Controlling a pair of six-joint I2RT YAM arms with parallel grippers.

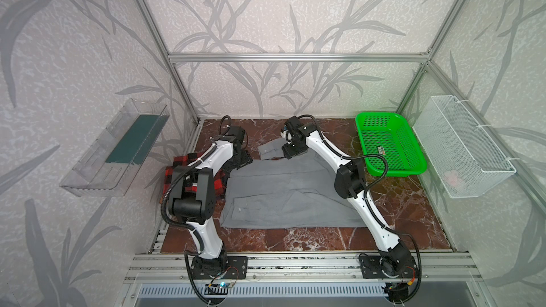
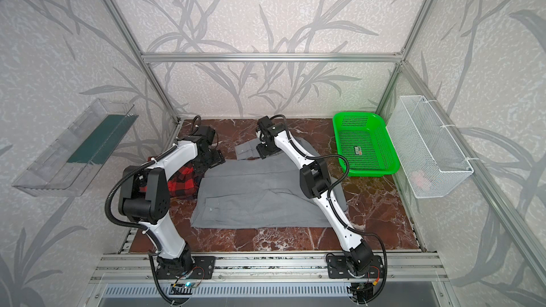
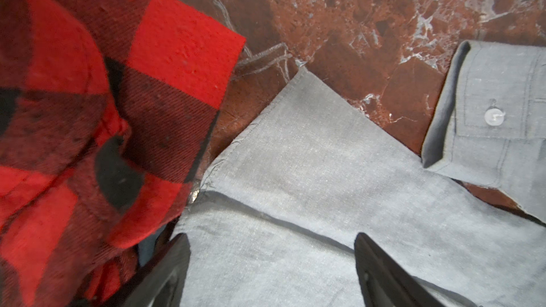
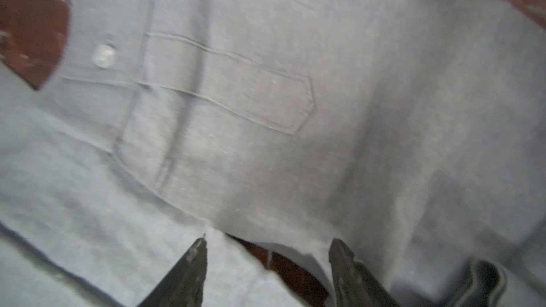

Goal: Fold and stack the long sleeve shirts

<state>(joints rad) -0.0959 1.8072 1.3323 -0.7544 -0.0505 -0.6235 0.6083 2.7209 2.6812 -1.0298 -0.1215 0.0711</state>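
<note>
1. Grey shirt (image 3: pixel 295 158) cloth fills the space under the left gripper (image 3: pixel 271 236). Its jaws stand wide apart with nothing between them, above a pointed corner at the shirt's far left edge.
2. In the blurred right wrist view, the right gripper (image 4: pixel 269 240) also has its jaws parted and empty. Its fingertips (image 4: pixel 195 255) sit low over the grey sleeve near the cuff (image 4: pixel 97 39); whether they touch the cloth cannot be told.
3. The cuff, fastened with a white button (image 3: pixel 494 116), lies flat at the far side of the table (image 1: pixel 295 237), just beyond the shirt's body. In the left wrist view a wedge of bare marble shows between cuff and corner.
4. The plaid shirt (image 3: pixel 74 113) sits bunched just beside the grey shirt's left edge, one flap close to the pointed corner. In both top views the left arm hides much of it.
5. Seen in both top views, the grey shirt lies spread across the middle of the table, and the right arm crosses above its right side. Its near hem runs straight along the front, with bare marble before it.
6. A green basket (image 1: pixel 396 171) stands at the table's far right corner, apart from the shirts.
7. A wire basket (image 1: pixel 461 143) hangs on the right wall and a clear bin (image 1: pixel 115 149) on the left wall.
</note>
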